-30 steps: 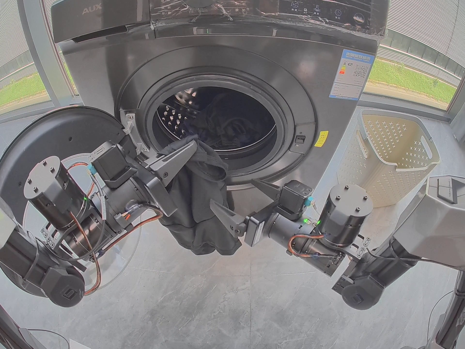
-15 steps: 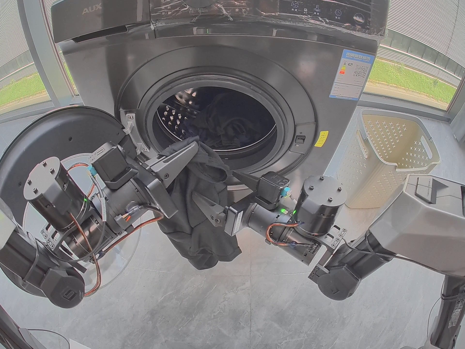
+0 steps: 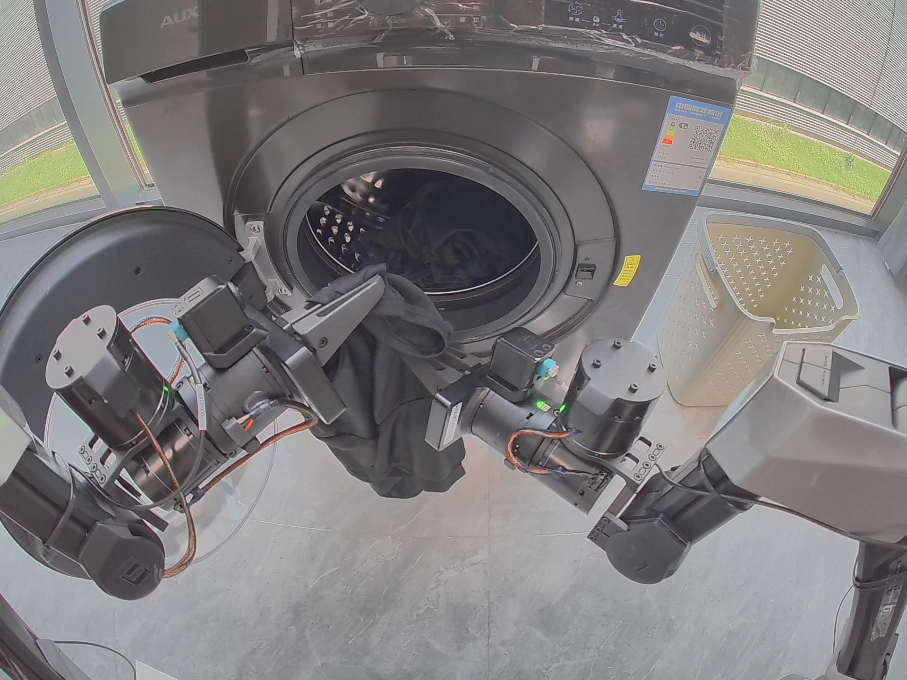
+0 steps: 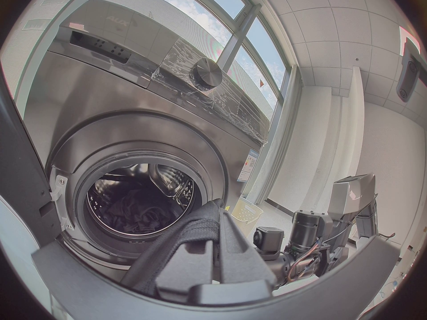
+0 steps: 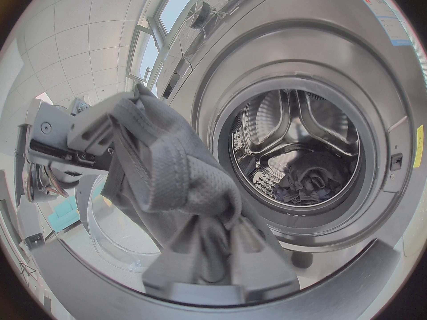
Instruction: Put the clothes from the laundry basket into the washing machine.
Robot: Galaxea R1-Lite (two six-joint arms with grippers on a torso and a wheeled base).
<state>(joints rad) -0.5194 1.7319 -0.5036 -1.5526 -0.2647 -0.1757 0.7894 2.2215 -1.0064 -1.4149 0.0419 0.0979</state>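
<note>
one garment (image 3: pixel 397 408) pinched in left gripper (image 3: pixel 373 287), right gripper (image 5: pixel 220 256) unclear; clothes (image 3: pixel 453 238) inside washing machine (image 3: pixel 567 134).

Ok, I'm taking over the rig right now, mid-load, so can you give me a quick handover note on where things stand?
Left gripper: shut on a dark garment, held at the lower rim of the drum opening; most of the garment hangs outside.
Right gripper: against the hanging garment on the robot's right; grip unclear.
Washing machine: door swung open to the left, dark clothes already in the drum.
Laundry basket: on the floor to the right of the machine.
Done: some clothes loaded.
Left: get this garment inside, then check the basket.
</note>
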